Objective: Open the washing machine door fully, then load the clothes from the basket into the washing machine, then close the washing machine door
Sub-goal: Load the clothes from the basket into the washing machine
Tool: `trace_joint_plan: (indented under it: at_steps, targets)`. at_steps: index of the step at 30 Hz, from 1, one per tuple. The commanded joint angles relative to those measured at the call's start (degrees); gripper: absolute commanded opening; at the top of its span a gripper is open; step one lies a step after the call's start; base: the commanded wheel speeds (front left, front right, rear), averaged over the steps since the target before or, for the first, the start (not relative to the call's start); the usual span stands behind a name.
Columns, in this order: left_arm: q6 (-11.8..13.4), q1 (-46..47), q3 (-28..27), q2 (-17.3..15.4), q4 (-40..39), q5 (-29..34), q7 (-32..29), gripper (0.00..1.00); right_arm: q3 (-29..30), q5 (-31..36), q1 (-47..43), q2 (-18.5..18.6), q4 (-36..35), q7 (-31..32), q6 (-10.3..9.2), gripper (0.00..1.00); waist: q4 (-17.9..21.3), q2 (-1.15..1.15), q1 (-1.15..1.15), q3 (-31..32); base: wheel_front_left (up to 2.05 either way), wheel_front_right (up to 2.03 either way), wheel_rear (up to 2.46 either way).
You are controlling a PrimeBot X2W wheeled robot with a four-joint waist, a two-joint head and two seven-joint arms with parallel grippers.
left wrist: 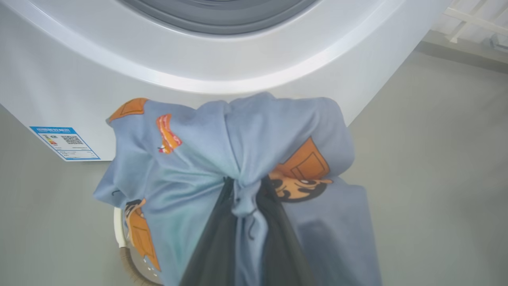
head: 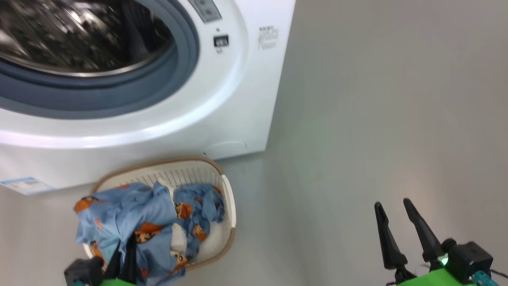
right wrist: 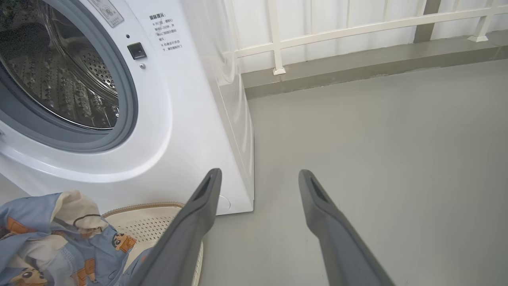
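Note:
The white washing machine (head: 222,99) stands at the upper left with its steel drum (head: 79,35) exposed inside the grey-blue gasket; its door is out of view. The cream basket (head: 194,171) sits on the floor in front of it. My left gripper (left wrist: 244,186) is shut on a bunch of the light-blue bear-print clothes (left wrist: 246,135), lifted above the basket below the drum opening. More clothes (head: 198,210) lie in the basket. My right gripper (head: 393,210) hangs open over bare floor at the lower right, holding nothing.
A blue label sticker (head: 25,184) marks the washer's lower left front. Grey floor (head: 377,119) stretches to the right of the machine. A white railing (right wrist: 357,28) on a raised kerb runs behind it.

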State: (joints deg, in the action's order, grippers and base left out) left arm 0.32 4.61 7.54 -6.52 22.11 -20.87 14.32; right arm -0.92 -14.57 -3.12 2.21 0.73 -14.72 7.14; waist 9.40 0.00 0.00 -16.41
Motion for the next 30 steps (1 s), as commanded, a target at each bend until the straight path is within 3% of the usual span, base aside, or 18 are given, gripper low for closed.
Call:
trace_joint_plan:
  at_steps: [1, 17, 30]
  targets:
    - [0.3, -1.3, -2.2, -0.2, -2.6, 1.1, 0.7, 0.00, -0.9, 0.6, -1.0, 0.7, -1.1, -0.3, 0.35, 1.00, -3.8, 0.00, 0.00, 7.4, 0.00, 0.00, 0.00]
    - [1.8, -13.8, -2.6, 3.3, -14.8, 5.9, 0.7, 0.00, 1.5, 3.6, -7.7, 0.7, -1.7, -0.3, 0.35, 1.00, -5.9, 0.00, 0.00, 18.2, 0.00, 0.00, 0.00]
    - [2.6, -16.0, -3.5, 3.5, -19.9, 7.4, 0.7, 0.00, 1.1, 4.2, -9.3, 0.7, -1.1, -0.3, 0.35, 1.00, -7.2, 0.00, 0.00, 20.5, 0.00, 0.00, 0.00]
